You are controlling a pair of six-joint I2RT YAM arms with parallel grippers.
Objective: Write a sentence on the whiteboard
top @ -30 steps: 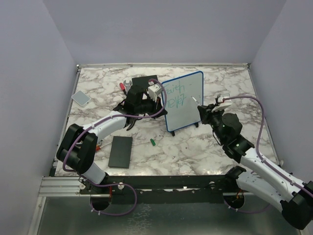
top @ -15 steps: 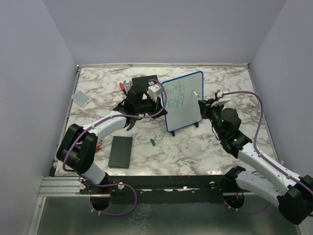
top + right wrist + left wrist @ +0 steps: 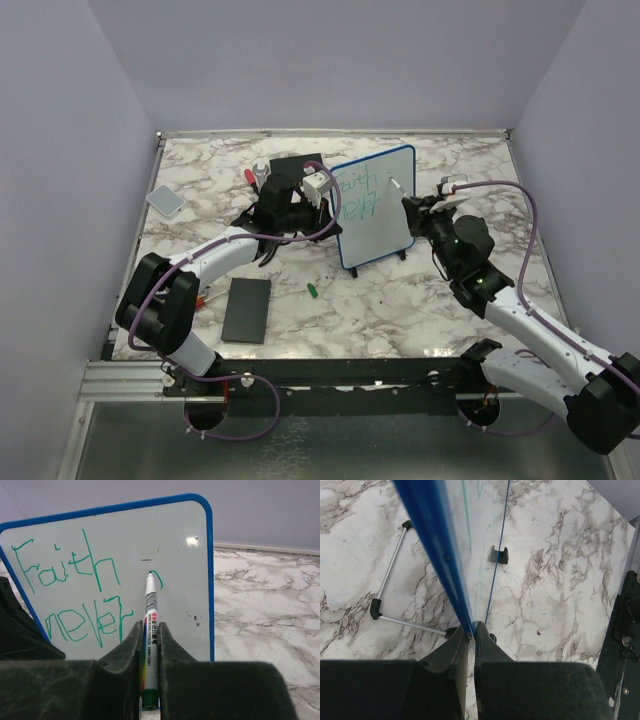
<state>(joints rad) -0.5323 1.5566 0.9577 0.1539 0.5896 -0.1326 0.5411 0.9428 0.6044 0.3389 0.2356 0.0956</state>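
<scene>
The whiteboard [image 3: 378, 205] stands upright mid-table, white with a blue frame [image 3: 209, 570]. Its sentence [image 3: 70, 592] in green reads "Faith" over "never", with a short new green stroke to the right of "Faith". My right gripper [image 3: 150, 627] is shut on a white marker [image 3: 149, 625], whose tip touches the board at that stroke. My left gripper [image 3: 471, 630] is shut on the board's left blue edge [image 3: 435, 535], seen edge-on in the left wrist view. The left gripper [image 3: 316, 185] sits at the middle of the board's left edge in the top view, the right gripper [image 3: 413, 210] at its right side.
A green marker cap [image 3: 313, 290] lies in front of the board. A black slab [image 3: 246, 310] lies near the front left, a grey pad [image 3: 165, 200] at far left, and a black box with tools [image 3: 285, 170] behind the left arm. The board's wire stand [image 3: 390, 580] rests on the marble.
My right arm has moved up and forward with the marker, its tip travelling from lower on the board's right part up to the top line. The left arm and the board have stayed still.
</scene>
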